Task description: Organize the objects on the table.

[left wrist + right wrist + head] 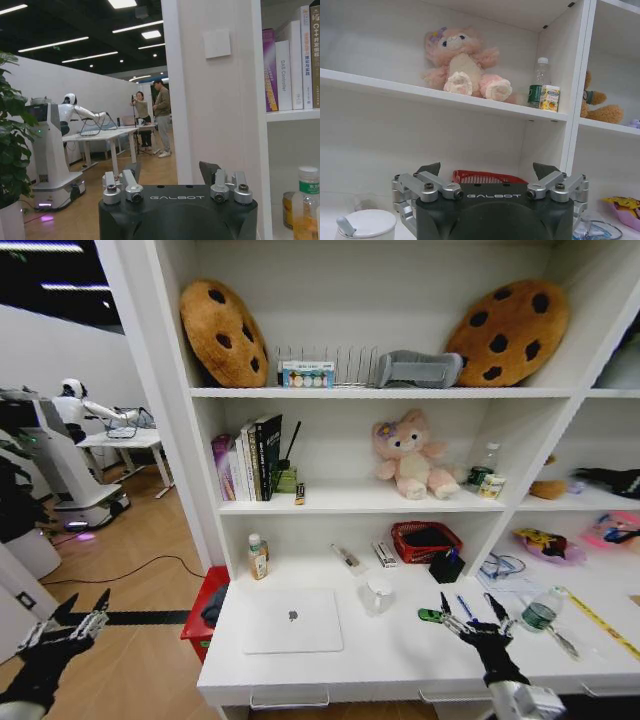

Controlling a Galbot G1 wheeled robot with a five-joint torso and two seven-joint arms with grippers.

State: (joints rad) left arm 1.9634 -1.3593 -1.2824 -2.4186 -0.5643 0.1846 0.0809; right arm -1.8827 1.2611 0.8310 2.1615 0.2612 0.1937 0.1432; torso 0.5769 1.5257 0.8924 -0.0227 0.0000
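The right gripper (472,607) hovered high over the table (400,660) with its two fingers spread wide and nothing between them, above and beside one tiny green car (430,615). The left gripper (84,612) hung off the table's left end, above the floor, fingers likewise apart and empty.

On the white top lay one closed silver laptop (292,621), well left of the right gripper. One white mug (377,594) stood between laptop and car. One small bottle (258,556) with a white cap stood upright near the back left corner. A second bottle (541,611), clear with a green label, lay on its side just right of the right gripper. One yellow ruler (604,625) ran slantwise along the far right edge. One blue pen (465,607) lay beside the gripper's fingers, and one more pen (346,558) lay behind the mug. One black cup (446,566) sat in front of one red basket (426,539).

On the shelves above were two cookie cushions (223,332), one pink plush (413,454) and a row of books (248,458).
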